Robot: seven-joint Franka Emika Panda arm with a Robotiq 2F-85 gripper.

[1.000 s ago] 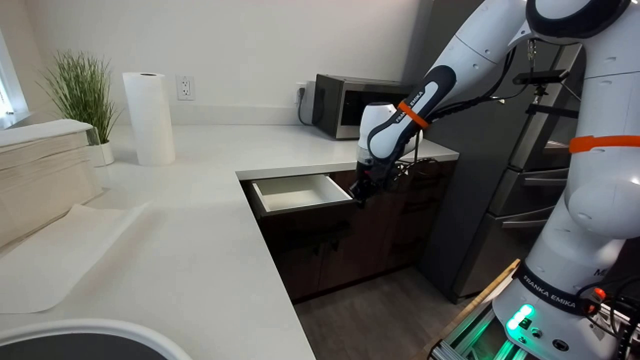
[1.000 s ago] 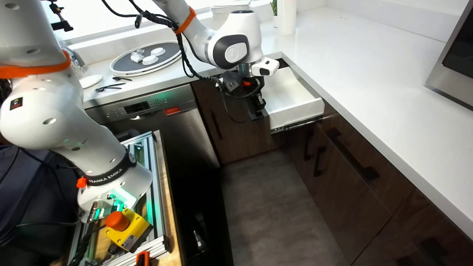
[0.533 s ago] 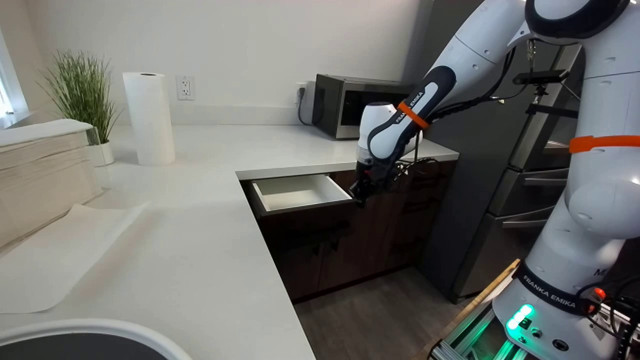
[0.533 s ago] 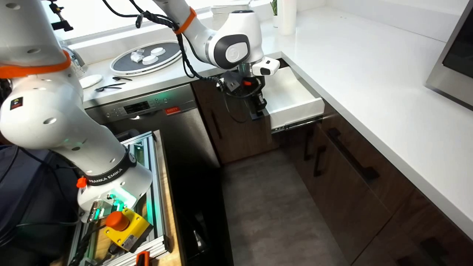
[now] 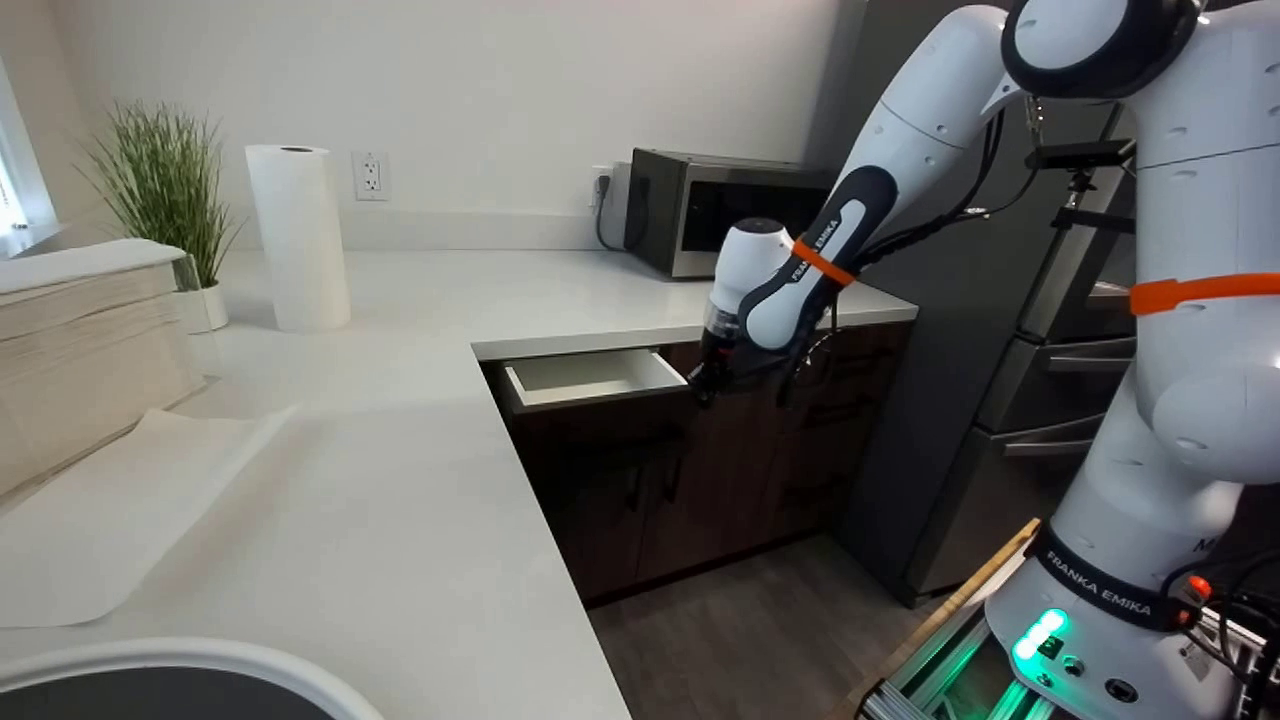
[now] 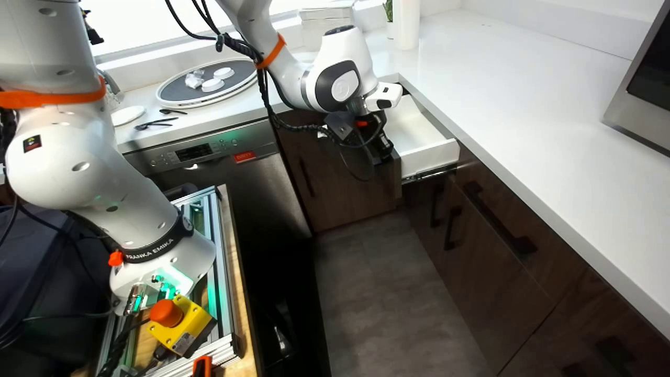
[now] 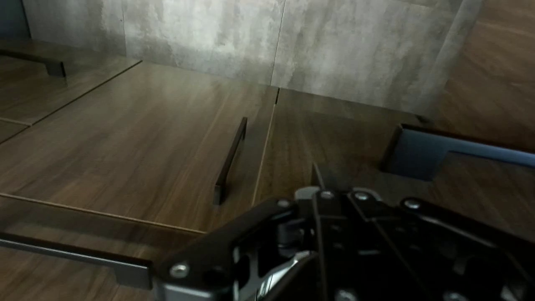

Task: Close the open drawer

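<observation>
The drawer (image 5: pixel 590 378) stands partly open under the counter at the inner corner. Its box is white inside and bare, and its front is dark brown wood. Its white side wall (image 6: pixel 428 158) and metal runner show in an exterior view. My gripper (image 5: pixel 706 388) is at the end of the drawer's front, outside the box, pointing downward; it also shows there in an exterior view (image 6: pixel 384 152). It looks against the front, but the contact is hidden. In the wrist view, its fingers (image 7: pixel 343 195) are together with nothing seen between them. A dark handle (image 7: pixel 411 154) lies to their right.
The white counter (image 6: pixel 523 94) overhangs the drawer. Neighbouring cabinet fronts carry protruding bar handles (image 6: pixel 494 217). A microwave (image 5: pixel 740 215), a paper towel roll (image 5: pixel 298 240) and a plant (image 5: pixel 165 190) stand on the counter. A dishwasher (image 6: pixel 230 183) is beside the corner cabinet.
In the last half second the gripper has moved toward the cabinets, and the drawer has slid partway inward with it. Less of the white box shows. Before that, almost nothing moved.
</observation>
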